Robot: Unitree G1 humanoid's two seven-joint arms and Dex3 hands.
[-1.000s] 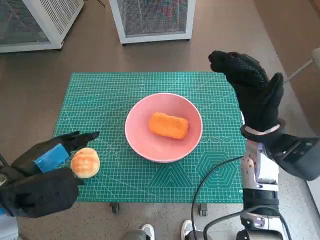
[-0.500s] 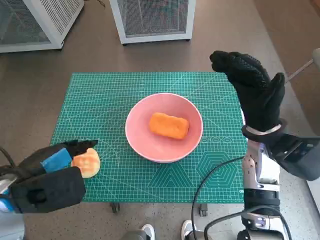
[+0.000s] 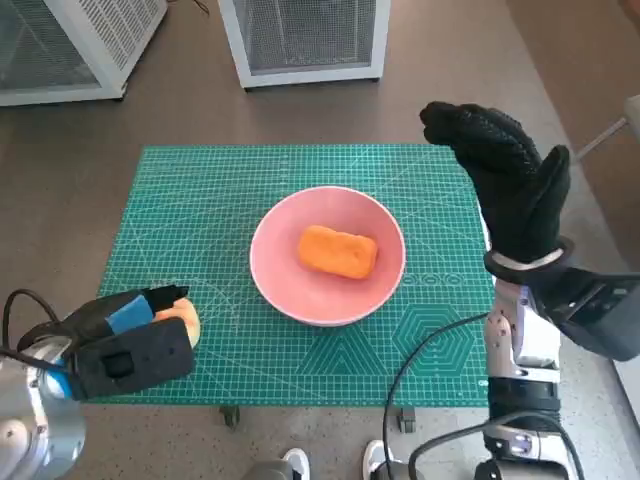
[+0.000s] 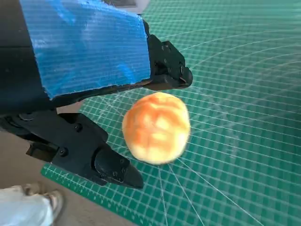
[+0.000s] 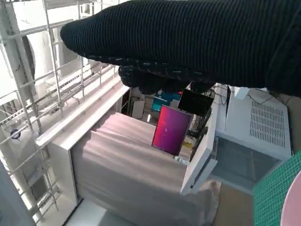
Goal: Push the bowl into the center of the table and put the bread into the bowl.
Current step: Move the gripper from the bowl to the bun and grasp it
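Observation:
A pink bowl stands in the middle of the green cutting mat, with an orange piece of bread lying in it. A round golden bun lies on the mat near its front left corner. My left hand is low over the bun and hides most of it in the head view. In the left wrist view its fingers and thumb straddle the bun, with the thumb clearly apart from it. My right hand is raised over the mat's right edge, fingers together and holding nothing.
Two white mesh cabinets stand on the floor behind the table. A black cable loops over the mat's front right corner. A person's shoes show below the front edge. The right wrist view shows the glove and the room.
My left hand has sunk lower and moved to the right, covering more of the bun; its forearm has come into view. Bun, bowl and right hand have stayed in place.

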